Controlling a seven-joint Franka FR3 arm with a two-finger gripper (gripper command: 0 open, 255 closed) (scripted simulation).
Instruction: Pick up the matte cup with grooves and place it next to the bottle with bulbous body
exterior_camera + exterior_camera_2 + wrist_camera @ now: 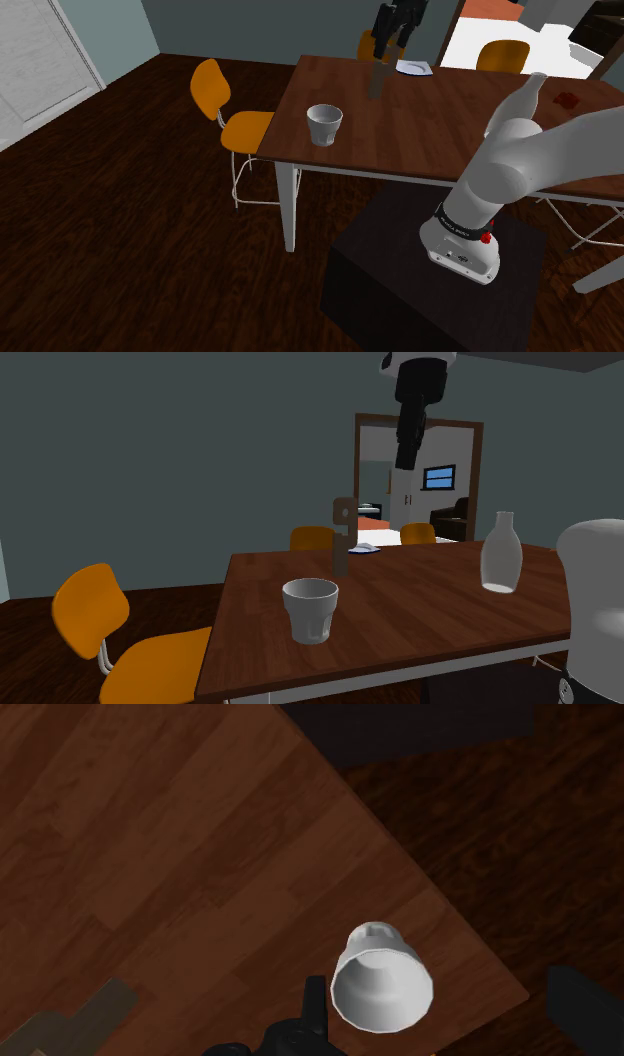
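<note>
Shoulder view first: my tool (386, 48) hangs at the top of the frame, right of centre, well above the brown wooden counter (440, 125). The cup (324, 125) is pale grey and matte, with faint vertical grooves. It stands upright near the middle of the frame, close to the counter's left end and its near edge. An orange chair (225, 108) sits just left of that end. A small white plate (413, 67) lies at the counter's far side, below the tool. My white arm (540, 150) rises from the dark stand (420, 290) at lower right.

From the second exterior view, the whitish bottle (500, 555), round-bodied with a narrow neck, stands upright at the right of the frame. It is well apart from the cup, which sits at lower centre. The tool points down from the top edge, over the far part of the counter.

On the wrist view I see the two black fingers (315, 1002) spread wide with nothing gripped. The cup shows from above, mouth open, lying between them and nearer one finger, but untouched. It sits beside the counter's corner, with dark wooden floor (500, 824) past the edge.
</note>
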